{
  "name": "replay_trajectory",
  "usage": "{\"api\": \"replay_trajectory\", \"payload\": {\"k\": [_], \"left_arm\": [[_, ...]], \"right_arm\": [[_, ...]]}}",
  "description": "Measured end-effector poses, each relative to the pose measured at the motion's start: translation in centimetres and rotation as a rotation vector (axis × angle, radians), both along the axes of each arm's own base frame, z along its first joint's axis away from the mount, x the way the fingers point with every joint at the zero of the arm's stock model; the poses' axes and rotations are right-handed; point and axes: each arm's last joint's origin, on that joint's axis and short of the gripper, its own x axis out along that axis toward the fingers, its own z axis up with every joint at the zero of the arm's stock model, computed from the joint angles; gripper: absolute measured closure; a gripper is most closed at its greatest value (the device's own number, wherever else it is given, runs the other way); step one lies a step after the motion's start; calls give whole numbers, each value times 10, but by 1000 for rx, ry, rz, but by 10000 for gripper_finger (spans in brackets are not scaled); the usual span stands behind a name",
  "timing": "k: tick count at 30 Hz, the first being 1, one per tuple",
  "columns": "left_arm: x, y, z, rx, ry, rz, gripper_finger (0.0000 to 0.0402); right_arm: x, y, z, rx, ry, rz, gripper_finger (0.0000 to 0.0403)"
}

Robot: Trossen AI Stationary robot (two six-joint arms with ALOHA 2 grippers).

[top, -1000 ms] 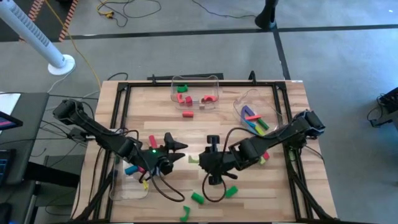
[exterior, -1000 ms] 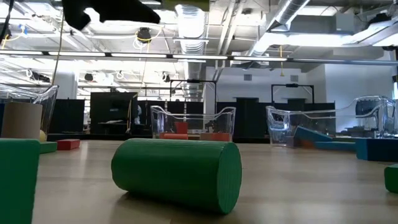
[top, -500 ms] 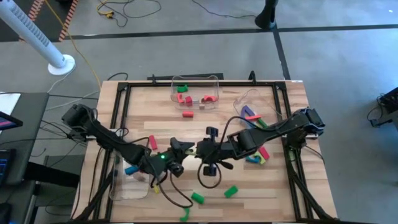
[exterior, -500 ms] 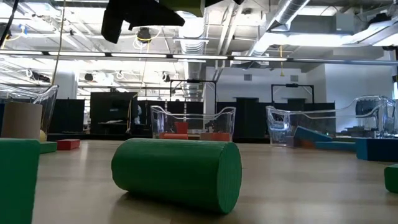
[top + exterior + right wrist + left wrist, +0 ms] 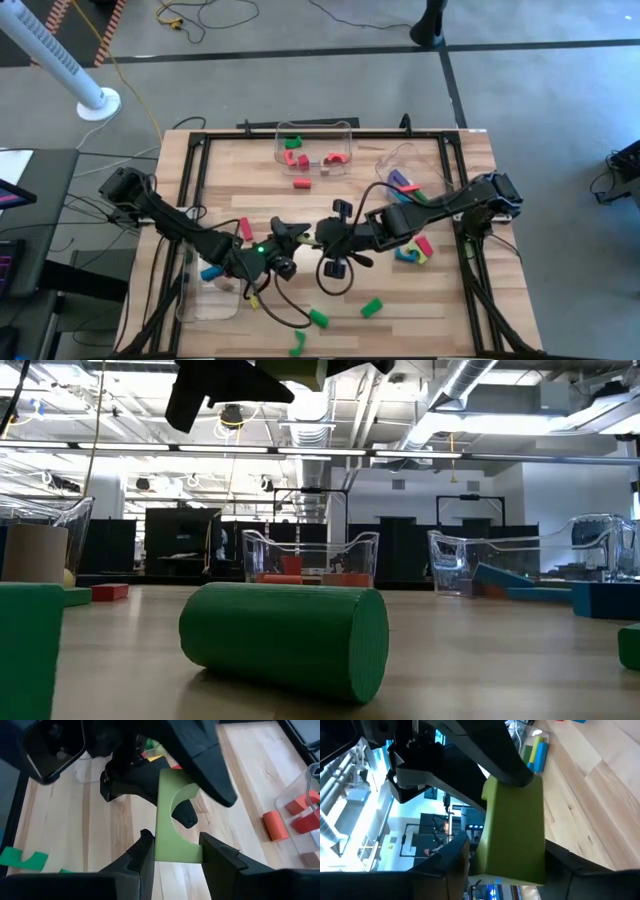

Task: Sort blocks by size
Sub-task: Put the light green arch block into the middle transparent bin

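A: What changed since a second ago?

B: Both grippers have come together at mid-table. The right gripper (image 5: pixel 172 852) pinches a light green arch block (image 5: pixel 175 817); the left gripper (image 5: pixel 512 852) closes round its other end.

A: Nearer?

B: A green cylinder (image 5: pixel 285 637) lies loose.

A: Farther?

B: Red blocks (image 5: pixel 296 158) in the far clear bin (image 5: pixel 312 128)

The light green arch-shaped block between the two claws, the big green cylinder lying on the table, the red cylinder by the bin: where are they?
light green arch block (image 5: pixel 172 827): right wrist view, flat face.
green cylinder (image 5: pixel 285 637): low view, curved side.
red cylinder (image 5: pixel 276 825): right wrist view, curved side.
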Motion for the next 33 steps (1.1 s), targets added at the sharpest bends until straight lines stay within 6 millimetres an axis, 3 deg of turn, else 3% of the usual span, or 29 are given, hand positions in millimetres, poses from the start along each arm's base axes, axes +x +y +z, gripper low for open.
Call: {"api": "replay_trajectory", "payload": {"k": [7,14,21,26,33], "left_arm": [[0,1,-1,7,5,13,248],[-1,1,0,9,3,25,254],[0,3,-1,-2,4,25,260],[5,17,-5,-12,28,70,275],[13,45,-14,-79,69,120,272]], "right_arm": [[-2,-6,6,30,-20,-27,246],[-3,-9,9,39,-30,-40,244],[-8,-12,5,-6,35,-43,199],[-14,-16,0,-67,114,-68,165],[-22,-19,-5,-91,192,-124,159]]}}
